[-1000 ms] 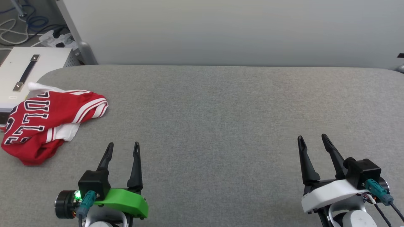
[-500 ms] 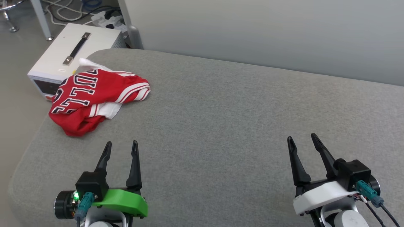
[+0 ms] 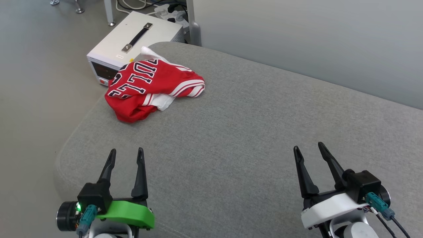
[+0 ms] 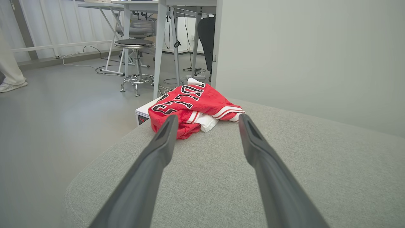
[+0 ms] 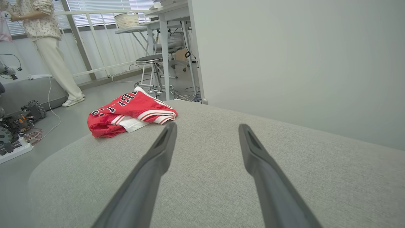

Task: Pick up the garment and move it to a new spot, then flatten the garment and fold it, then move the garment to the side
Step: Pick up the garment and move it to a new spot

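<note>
Garment place: my garment (image 3: 148,89) lies bunched up on the far left corner of the gray counter (image 3: 248,132).
Garment way: its long side runs left to right, the striped edge points right, and the letters face up.
Left hand: my left hand (image 3: 126,150) has its fingers wide apart and holds nothing.
Right hand: my right hand (image 3: 307,146) is wide apart too, and empty.

Red, white-striped garment (image 3: 150,89); grey table (image 3: 251,132)
</note>
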